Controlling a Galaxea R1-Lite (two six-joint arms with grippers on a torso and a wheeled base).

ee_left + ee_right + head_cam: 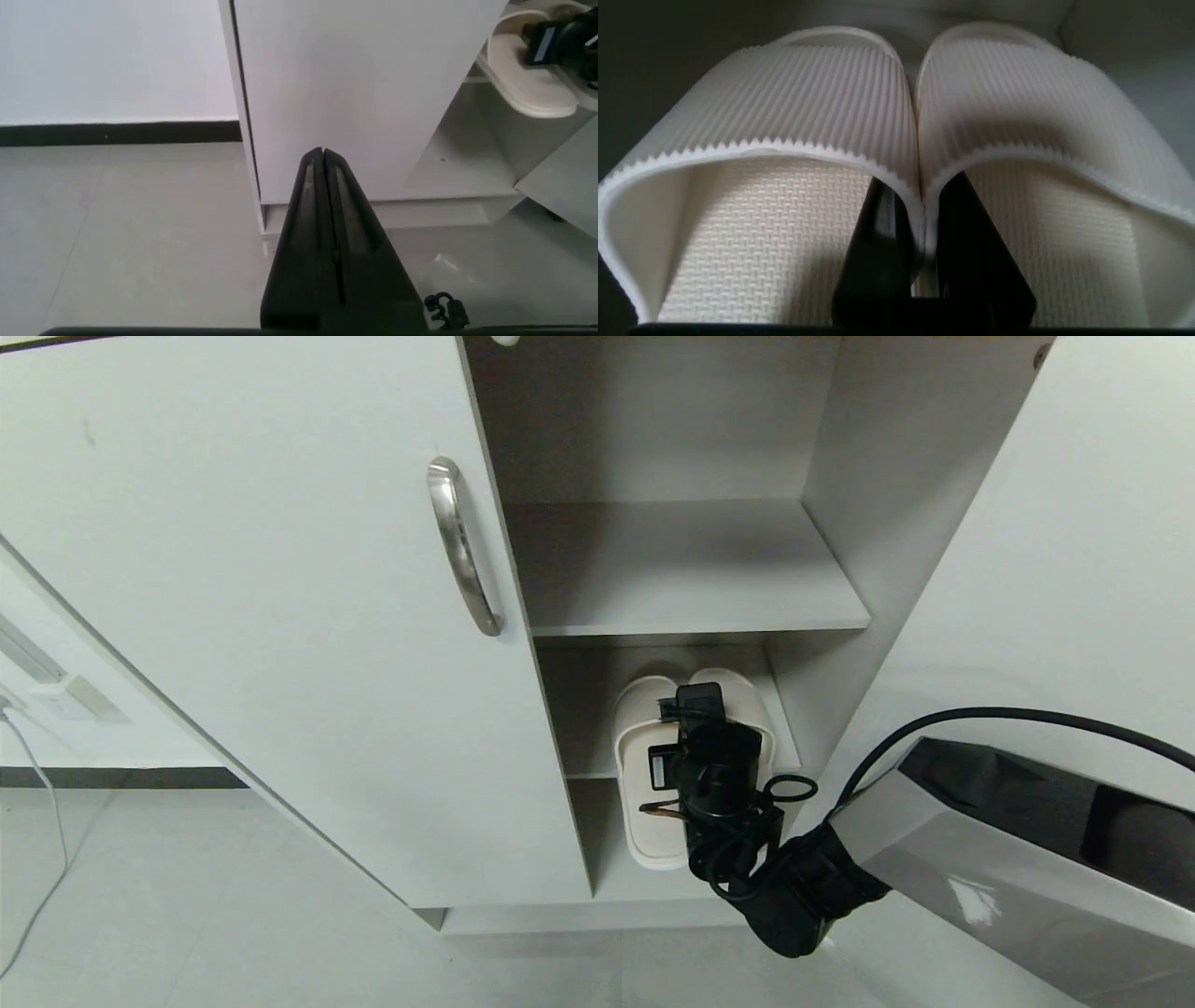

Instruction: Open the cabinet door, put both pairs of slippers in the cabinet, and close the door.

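A pair of white ribbed slippers (644, 756) sits side by side in the cabinet's lower compartment, heels poking out past the front edge. My right gripper (695, 705) reaches in from the right and is shut on the pair. In the right wrist view the black fingers (882, 233) pinch the two inner edges of the slippers (785, 112) together. My left gripper (322, 154) hangs shut and empty low over the floor, facing the base of the closed left door (355, 84). The same slippers (533, 89) appear beyond it.
The cabinet's right door (1074, 569) stands swung open beside my right arm. The left door (261, 616) with its metal handle (462, 546) is closed. A bare middle shelf (681, 569) lies above the slippers. A wall socket with a cable (65, 700) is far left, over grey floor tiles (233, 943).
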